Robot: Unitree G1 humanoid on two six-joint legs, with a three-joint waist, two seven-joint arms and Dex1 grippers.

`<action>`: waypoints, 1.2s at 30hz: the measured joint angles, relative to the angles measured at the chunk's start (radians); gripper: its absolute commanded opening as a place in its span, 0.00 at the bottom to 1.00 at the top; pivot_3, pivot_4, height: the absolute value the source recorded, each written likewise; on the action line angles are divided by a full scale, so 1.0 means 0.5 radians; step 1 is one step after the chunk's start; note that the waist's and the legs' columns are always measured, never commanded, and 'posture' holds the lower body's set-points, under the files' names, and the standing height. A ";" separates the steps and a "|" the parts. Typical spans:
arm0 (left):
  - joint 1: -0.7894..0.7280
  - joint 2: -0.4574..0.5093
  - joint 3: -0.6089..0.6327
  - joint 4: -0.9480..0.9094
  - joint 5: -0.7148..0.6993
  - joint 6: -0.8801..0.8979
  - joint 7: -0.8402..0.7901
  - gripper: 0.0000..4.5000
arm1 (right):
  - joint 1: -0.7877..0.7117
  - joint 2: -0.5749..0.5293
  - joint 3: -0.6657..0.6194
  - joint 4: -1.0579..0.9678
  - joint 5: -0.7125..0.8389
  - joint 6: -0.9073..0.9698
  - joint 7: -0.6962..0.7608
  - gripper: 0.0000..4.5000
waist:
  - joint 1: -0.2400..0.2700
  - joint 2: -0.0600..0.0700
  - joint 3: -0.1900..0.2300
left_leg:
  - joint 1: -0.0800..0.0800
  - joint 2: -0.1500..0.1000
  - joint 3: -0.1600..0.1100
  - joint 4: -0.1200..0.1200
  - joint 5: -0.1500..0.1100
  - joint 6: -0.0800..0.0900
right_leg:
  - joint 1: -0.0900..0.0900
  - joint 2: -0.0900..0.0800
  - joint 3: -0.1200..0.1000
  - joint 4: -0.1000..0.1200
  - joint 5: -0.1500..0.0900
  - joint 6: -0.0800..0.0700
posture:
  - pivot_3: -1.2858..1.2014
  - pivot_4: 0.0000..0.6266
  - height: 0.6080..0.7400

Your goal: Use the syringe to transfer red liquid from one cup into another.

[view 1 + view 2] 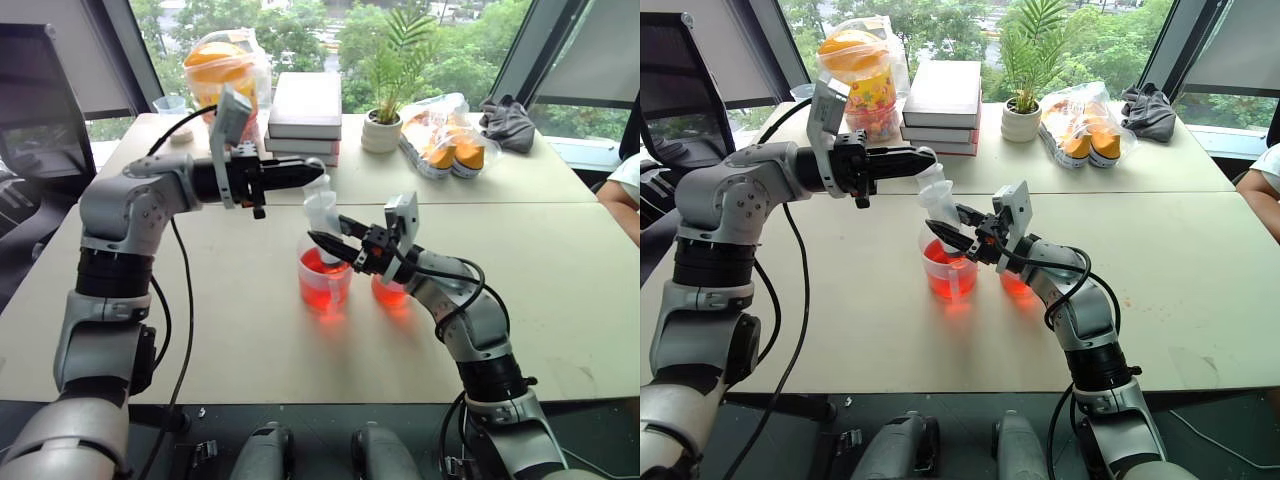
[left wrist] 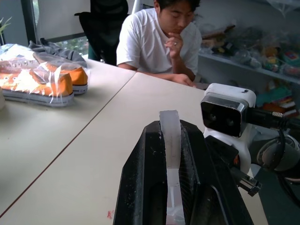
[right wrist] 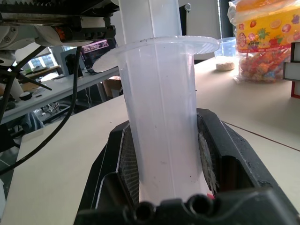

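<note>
The syringe (image 1: 322,212) stands tilted over the larger handled cup (image 1: 325,285), which holds red liquid (image 1: 324,278). My right gripper (image 1: 322,243) is shut around the clear barrel (image 3: 161,131), one finger on each side. My left gripper (image 1: 312,168) points across from the left and is shut on the top of the plunger (image 2: 170,140). The syringe's tip is down in the larger cup. Partly behind my right wrist, just right of the big cup, stands the smaller cup (image 1: 390,292) with red liquid in it.
At the back of the table are a stack of books (image 1: 305,120), a potted plant (image 1: 383,125), bagged orange shoes (image 1: 445,140), a snack bag (image 1: 225,65) and a grey cloth (image 1: 510,125). A person (image 2: 159,37) sits at the table's right side.
</note>
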 measured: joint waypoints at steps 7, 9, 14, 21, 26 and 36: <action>-0.006 0.004 0.001 0.005 0.000 -0.001 0.000 0.00 | -0.002 0.000 0.000 0.004 0.000 0.001 0.005 0.30 | 0.000 0.000 0.000 | 0.000 0.000 0.000 0.000 0.000 0.000 | 0.000 0.000 0.000 0.000 0.000 0.000 | 0.52 0.24 1.00; -0.007 0.005 0.007 0.005 -0.004 -0.001 0.000 0.09 | -0.016 0.000 -0.001 0.004 -0.001 0.005 0.005 0.30 | 0.000 0.000 0.000 | 0.000 0.000 0.000 0.000 0.000 0.000 | 0.000 0.000 0.000 0.000 0.000 0.000 | 0.52 0.24 1.00; -0.048 0.035 0.109 0.001 -0.008 -0.033 0.062 0.62 | -0.030 -0.003 0.007 0.003 0.003 0.039 0.032 0.30 | -0.005 0.000 0.000 | 0.000 0.000 0.000 0.000 0.000 0.000 | 0.000 0.000 0.000 0.000 0.000 0.000 | 0.52 0.24 1.00; 0.015 0.048 0.119 -0.046 -0.020 -0.031 0.026 0.99 | -0.131 0.008 -0.075 -0.014 0.082 0.114 -0.048 0.30 | 0.000 0.000 0.000 | 0.000 0.000 0.000 0.000 0.000 0.000 | 0.000 -0.001 0.000 0.001 0.000 0.000 | 0.52 0.24 1.00; 0.022 0.055 0.125 -0.080 -0.052 -0.028 0.014 0.99 | -0.177 0.009 -0.157 -0.084 0.166 0.181 -0.130 0.30 | 0.002 0.000 0.000 | 0.000 0.000 0.000 0.000 0.000 0.000 | 0.000 -0.002 0.000 0.001 0.000 0.000 | 0.52 0.24 1.00; 0.022 0.018 0.166 -0.099 -0.104 -0.020 0.024 0.99 | -0.365 -0.149 -0.541 -0.383 0.519 0.464 -0.394 0.30 | 0.008 0.000 0.000 | 0.000 0.000 -0.001 0.000 0.000 0.000 | 0.000 -0.006 0.000 0.000 0.000 0.000 | 0.52 0.24 1.00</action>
